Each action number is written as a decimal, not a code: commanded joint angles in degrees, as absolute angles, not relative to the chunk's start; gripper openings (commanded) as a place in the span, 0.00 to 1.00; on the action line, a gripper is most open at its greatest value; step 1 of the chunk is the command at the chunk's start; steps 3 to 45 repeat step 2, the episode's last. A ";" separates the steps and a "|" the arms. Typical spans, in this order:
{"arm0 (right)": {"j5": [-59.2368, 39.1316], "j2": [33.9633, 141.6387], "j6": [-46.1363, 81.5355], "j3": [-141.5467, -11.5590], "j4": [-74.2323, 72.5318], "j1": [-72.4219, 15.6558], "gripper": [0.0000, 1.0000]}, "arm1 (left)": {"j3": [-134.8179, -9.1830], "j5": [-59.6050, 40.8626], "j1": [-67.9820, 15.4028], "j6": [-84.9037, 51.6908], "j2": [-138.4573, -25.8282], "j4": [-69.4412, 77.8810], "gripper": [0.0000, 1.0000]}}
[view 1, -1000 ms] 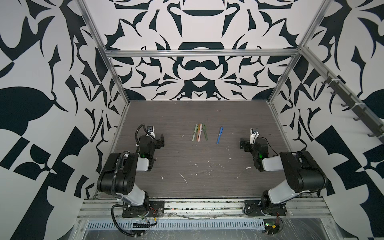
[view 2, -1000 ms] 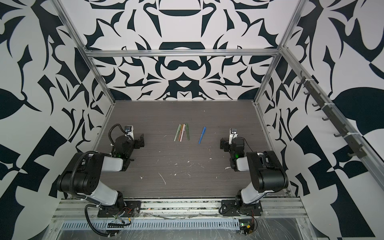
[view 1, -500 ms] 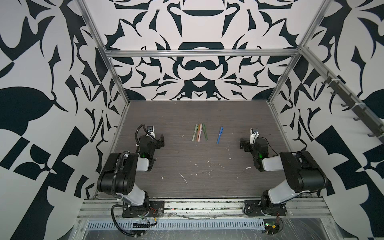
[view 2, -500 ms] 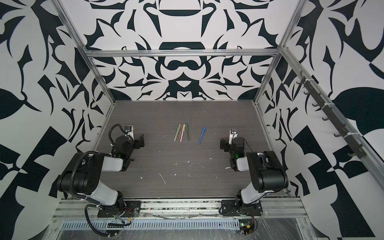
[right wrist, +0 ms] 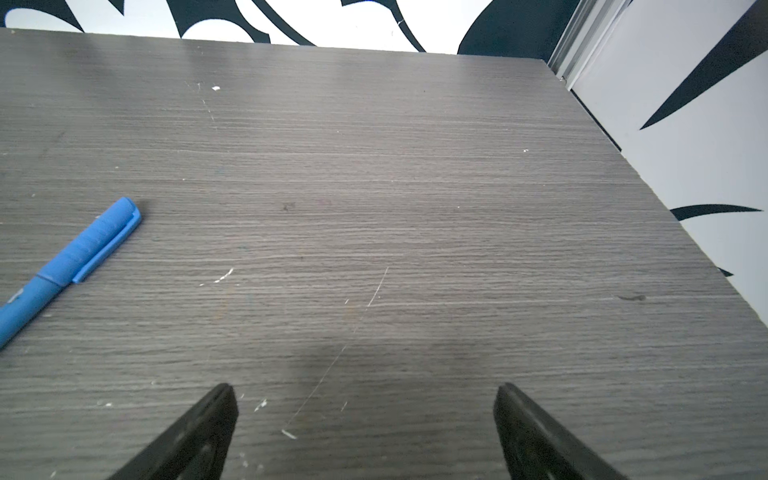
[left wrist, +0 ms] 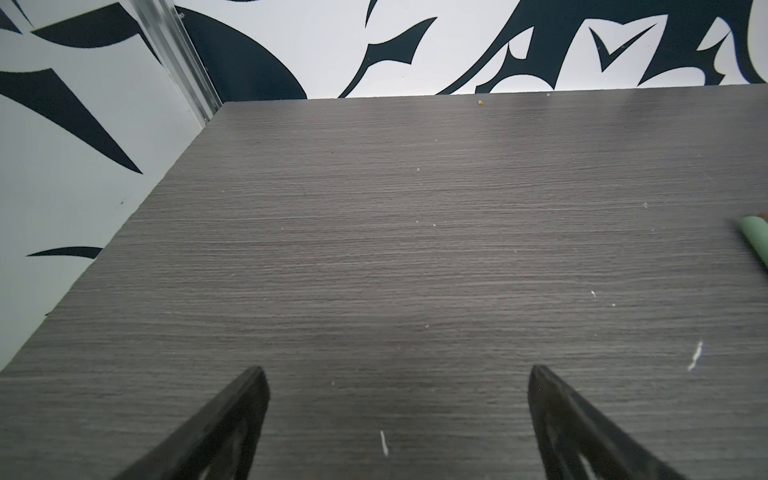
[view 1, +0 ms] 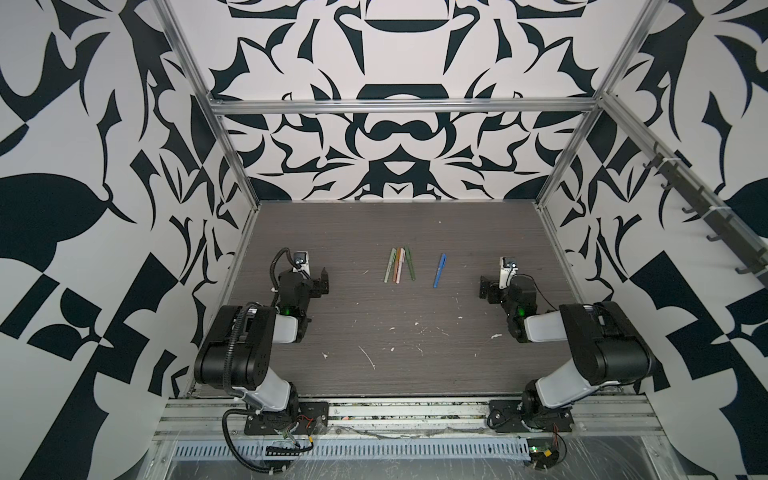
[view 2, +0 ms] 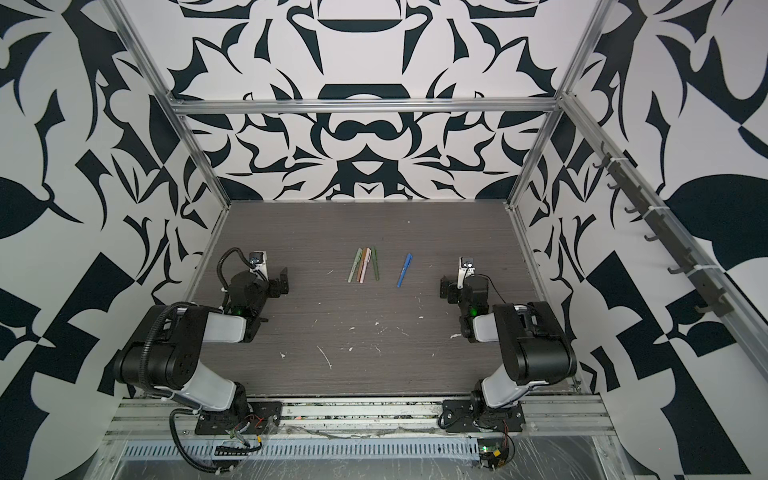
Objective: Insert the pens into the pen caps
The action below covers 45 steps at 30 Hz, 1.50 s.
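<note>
Five pens lie on the dark wood-grain table, seen in both top views. Four lie side by side at the middle: pale green (view 1: 390, 267), orange-brown (view 1: 397, 257), pink (view 1: 400, 272) and dark green (view 1: 409, 264). The blue pen (view 1: 439, 271) lies apart to their right. Its blue pen cap (right wrist: 97, 239) sits on its end in the right wrist view. A pale green pen end (left wrist: 754, 237) shows at the left wrist view's edge. My left gripper (view 1: 318, 283) rests open at the table's left, my right gripper (view 1: 484, 286) open at its right. Both are empty and well away from the pens.
Patterned black-and-white walls (view 1: 124, 208) close in the table (view 1: 415, 224) on three sides, with aluminium frame posts at the corners. White scuff marks and flecks (view 1: 368, 357) dot the front half of the table. A rail with hooks (view 1: 706, 208) runs along the right wall.
</note>
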State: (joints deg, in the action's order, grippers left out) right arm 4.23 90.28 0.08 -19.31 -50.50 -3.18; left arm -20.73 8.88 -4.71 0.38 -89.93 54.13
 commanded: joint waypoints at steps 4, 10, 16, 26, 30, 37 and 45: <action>3.93 88.97 0.20 -20.42 -51.78 -3.23 1.00 | -20.59 8.38 -4.39 0.04 -89.65 54.23 0.99; 3.93 88.97 0.20 -20.42 -51.78 -3.23 1.00 | -20.59 8.38 -4.39 0.04 -89.65 54.23 0.99; 3.93 88.97 0.20 -20.42 -51.78 -3.23 1.00 | -20.59 8.38 -4.39 0.04 -89.65 54.23 0.99; 3.93 88.97 0.20 -20.42 -51.78 -3.23 1.00 | -20.59 8.38 -4.39 0.04 -89.65 54.23 0.99; 3.93 88.97 0.20 -20.42 -51.78 -3.23 1.00 | -20.59 8.38 -4.39 0.04 -89.65 54.23 0.99; 3.93 88.97 0.20 -20.42 -51.78 -3.23 1.00 | -20.59 8.38 -4.39 0.04 -89.65 54.23 0.99; 3.93 88.97 0.20 -20.42 -51.78 -3.23 1.00 | -20.59 8.38 -4.39 0.04 -89.65 54.23 0.99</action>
